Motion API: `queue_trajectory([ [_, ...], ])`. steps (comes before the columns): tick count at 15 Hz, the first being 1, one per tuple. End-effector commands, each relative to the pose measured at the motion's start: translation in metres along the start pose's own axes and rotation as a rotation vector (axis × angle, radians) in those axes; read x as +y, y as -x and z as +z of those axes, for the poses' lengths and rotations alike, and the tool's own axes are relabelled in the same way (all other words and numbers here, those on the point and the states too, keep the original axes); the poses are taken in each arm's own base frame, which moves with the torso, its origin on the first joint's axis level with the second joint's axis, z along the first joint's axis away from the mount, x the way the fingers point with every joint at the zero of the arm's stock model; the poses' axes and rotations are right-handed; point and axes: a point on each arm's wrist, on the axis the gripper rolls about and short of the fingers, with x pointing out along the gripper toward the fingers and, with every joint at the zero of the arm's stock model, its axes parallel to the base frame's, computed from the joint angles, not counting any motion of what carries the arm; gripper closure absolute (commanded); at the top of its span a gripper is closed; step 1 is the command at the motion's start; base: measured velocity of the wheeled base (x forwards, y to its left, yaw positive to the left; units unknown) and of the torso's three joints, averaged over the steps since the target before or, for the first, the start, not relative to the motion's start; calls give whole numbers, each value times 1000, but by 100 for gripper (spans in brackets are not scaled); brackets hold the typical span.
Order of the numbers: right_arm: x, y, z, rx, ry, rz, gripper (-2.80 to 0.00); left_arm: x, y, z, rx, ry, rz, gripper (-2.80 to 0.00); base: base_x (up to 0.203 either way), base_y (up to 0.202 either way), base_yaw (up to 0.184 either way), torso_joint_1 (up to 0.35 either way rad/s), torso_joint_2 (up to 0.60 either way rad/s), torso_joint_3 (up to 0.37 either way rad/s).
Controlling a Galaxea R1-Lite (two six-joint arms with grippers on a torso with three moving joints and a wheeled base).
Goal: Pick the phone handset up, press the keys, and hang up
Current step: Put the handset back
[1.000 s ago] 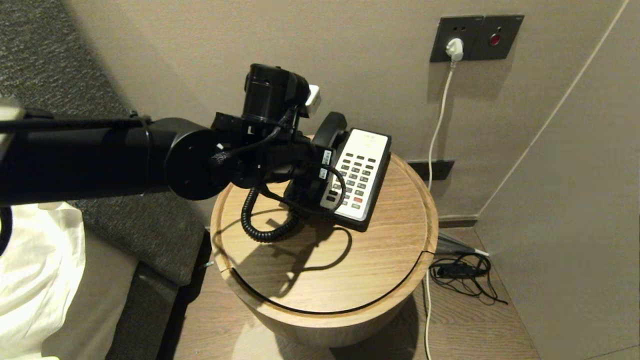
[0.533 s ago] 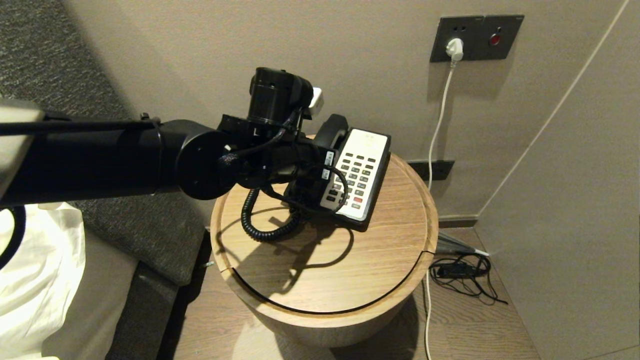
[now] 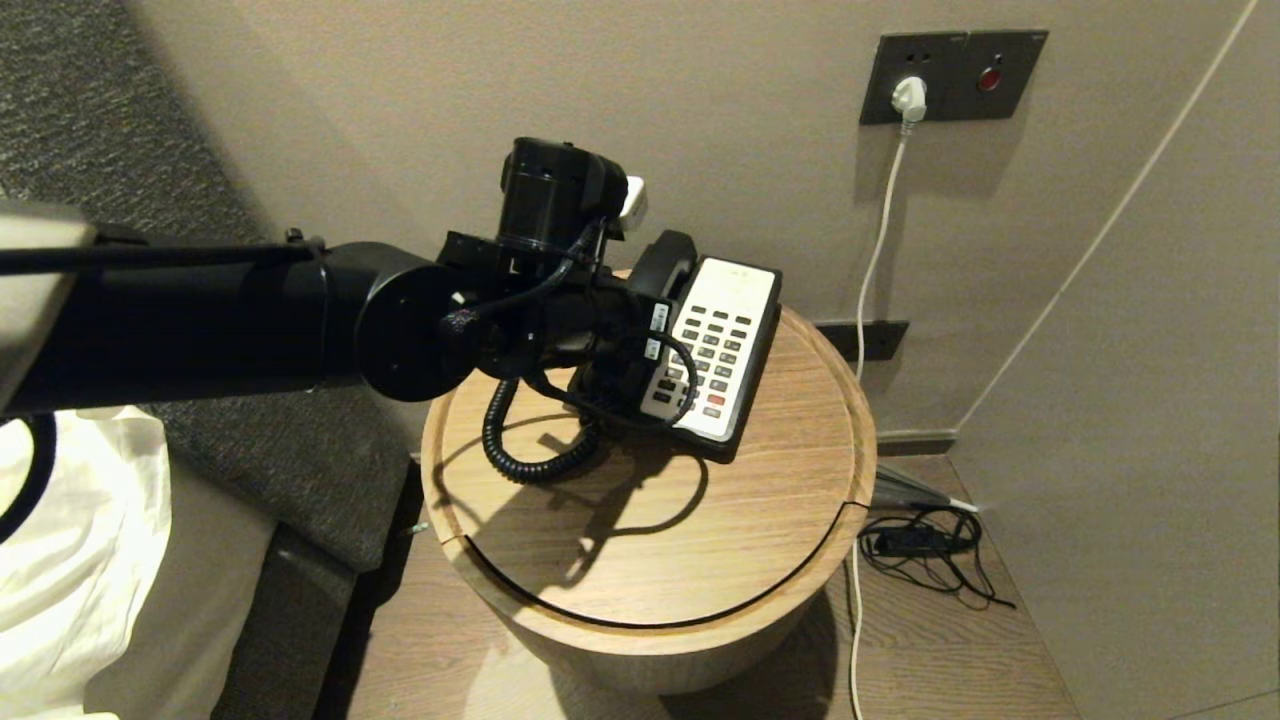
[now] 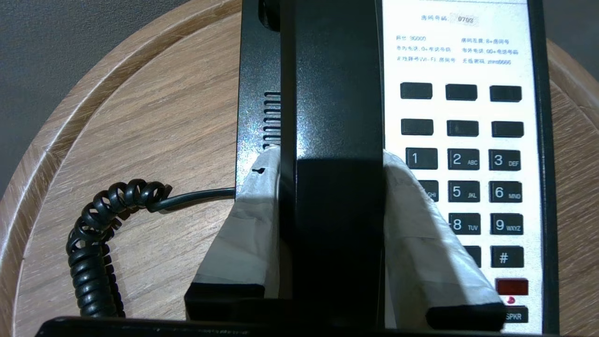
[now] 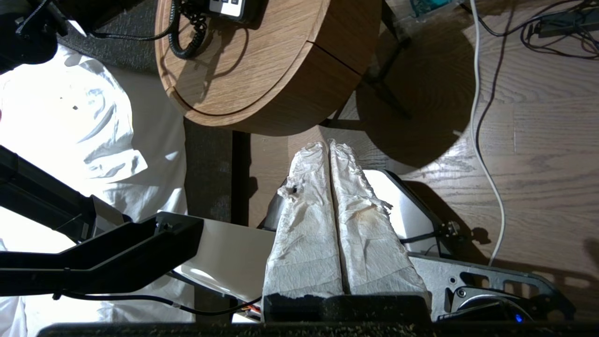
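Note:
A black-and-white desk phone (image 3: 715, 345) stands on the round wooden side table (image 3: 700, 520). Its black handset (image 3: 660, 255) lies in the cradle along the phone's left side. My left gripper (image 3: 615, 350) reaches over it from the left. In the left wrist view the white-wrapped fingers (image 4: 252, 210) press both sides of the handset (image 4: 332, 93), so the left gripper (image 4: 330, 157) is shut on it. The keypad (image 4: 468, 159) lies beside it. The coiled cord (image 4: 93, 243) rests on the table. My right gripper (image 5: 329, 145) is shut and empty, parked low near the floor.
The wall stands right behind the phone, with a socket and white plug (image 3: 908, 98) and a cable hanging down. A black cable bundle (image 3: 925, 545) lies on the floor at the right. A bed with white linen (image 3: 70, 540) is at the left.
My left arm has shifted a little to the right and forward over the handset, then settled. The handset and phone have not moved.

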Motion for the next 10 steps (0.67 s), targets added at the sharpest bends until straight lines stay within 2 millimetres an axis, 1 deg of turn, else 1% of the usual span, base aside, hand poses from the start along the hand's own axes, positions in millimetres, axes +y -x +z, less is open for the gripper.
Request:
queue_trajectory([
  [1,0,-2,0,9,-4,2,0,0,0,-3,13,-6,1,0,0,0,0,0,0,0],
  [2,0,-2,0,14,-4,10,0,0,0,-3,11,-3,1,-280,0,0,0,0,0,0],
  [7,0,-4,-1,25,-4,10,0,-2,0,1,-13,4,-4,-280,0,0,0,0,0,0],
  [10,-2,-5,-3,30,-3,8,0,0,8,7,-35,8,0,-280,0,0,0,0,0,0],
])
